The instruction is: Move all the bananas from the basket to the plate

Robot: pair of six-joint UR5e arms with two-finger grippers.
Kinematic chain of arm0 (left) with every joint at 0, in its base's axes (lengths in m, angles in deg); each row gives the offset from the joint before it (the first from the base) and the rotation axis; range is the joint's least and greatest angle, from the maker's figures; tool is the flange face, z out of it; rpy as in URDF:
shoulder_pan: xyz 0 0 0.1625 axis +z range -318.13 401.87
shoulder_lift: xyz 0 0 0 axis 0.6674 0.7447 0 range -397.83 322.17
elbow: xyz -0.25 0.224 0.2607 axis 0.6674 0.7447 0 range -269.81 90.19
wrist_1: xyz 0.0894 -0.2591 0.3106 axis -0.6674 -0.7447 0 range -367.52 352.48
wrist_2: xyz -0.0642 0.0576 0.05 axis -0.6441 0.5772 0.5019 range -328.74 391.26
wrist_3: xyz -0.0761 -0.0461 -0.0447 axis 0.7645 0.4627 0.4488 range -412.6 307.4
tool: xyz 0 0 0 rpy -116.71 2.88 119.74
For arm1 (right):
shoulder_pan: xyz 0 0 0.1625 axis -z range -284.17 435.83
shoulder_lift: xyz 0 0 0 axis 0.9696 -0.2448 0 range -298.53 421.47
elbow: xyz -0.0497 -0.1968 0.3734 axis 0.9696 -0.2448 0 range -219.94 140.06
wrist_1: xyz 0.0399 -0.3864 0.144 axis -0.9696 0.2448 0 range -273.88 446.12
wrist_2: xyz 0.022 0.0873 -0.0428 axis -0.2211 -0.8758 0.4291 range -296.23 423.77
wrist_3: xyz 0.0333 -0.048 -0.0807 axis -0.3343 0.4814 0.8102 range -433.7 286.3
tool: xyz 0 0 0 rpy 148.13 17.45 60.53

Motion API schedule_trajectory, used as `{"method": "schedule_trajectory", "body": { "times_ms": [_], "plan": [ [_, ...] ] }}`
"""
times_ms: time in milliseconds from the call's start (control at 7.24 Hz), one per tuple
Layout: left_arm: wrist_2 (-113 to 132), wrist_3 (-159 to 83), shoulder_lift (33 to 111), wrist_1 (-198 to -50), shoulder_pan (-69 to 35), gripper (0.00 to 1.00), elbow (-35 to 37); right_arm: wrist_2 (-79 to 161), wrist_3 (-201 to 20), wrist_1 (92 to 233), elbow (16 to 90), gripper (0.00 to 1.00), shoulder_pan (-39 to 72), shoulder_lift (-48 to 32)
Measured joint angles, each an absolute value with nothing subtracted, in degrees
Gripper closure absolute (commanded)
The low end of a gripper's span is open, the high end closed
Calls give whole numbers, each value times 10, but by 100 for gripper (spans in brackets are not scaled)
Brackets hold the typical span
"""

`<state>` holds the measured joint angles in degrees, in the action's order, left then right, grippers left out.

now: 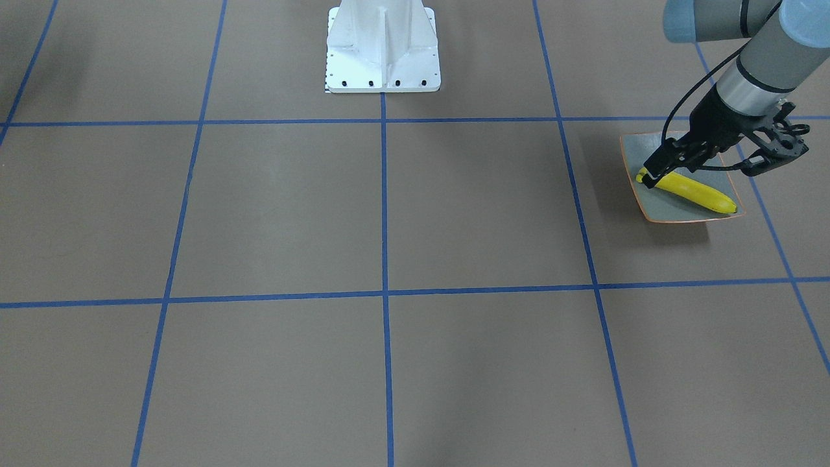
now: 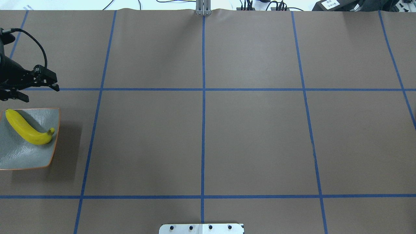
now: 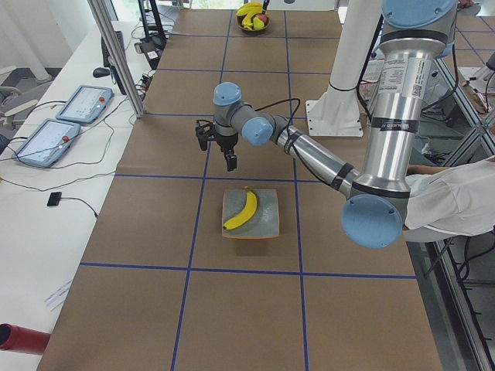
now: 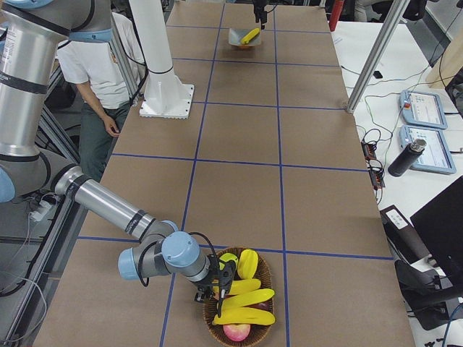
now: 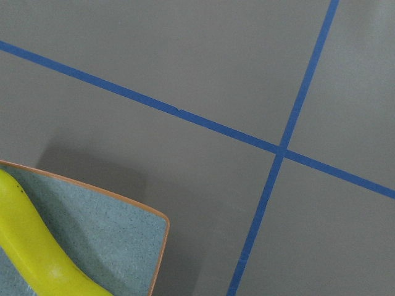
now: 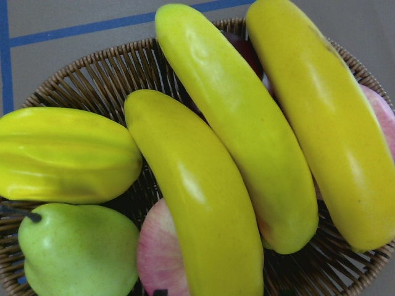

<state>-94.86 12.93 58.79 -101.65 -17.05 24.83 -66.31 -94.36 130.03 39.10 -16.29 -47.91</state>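
Left gripper (image 2: pixel 42 93) hovers just beyond plate (image 2: pixel 19 156), jaws spread wide, nothing held. One banana (image 2: pixel 27 130) lies diagonal on plate, at table's left end. Right gripper (image 4: pixel 221 278) at wicker basket (image 6: pixel 80 86); jaws partly open, whether closing cannot tell. Three bananas (image 6: pixel 234 135) in basket with starfruit (image 6: pixel 62 154) and pear (image 6: pixel 80 253). Brown table cover (image 2: pixel 253 139), blue tape grid (image 2: pixel 203 130). Person (image 4: pixel 98 65) by white pedestal (image 4: pixel 166 94); teach pendants (image 4: pixel 427 108) on side bench.

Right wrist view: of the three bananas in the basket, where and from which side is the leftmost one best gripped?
Probably take the leftmost banana across its middle, coming straight down: it lies flat on top of an apple, though the next banana crowds one side.
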Motion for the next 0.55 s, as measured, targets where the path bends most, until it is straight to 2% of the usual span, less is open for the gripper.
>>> {"method": "schedule_trajectory", "body": {
  "times_ms": [276,552],
  "plan": [
    [-948,130,588,-1017,-171,0,254,-676,-934,1303,414,100,-181,-480],
    [-949,130,590,-1018,-169,0,261,-736,-934,1332,473,100,-211,-483]
  ]
}}
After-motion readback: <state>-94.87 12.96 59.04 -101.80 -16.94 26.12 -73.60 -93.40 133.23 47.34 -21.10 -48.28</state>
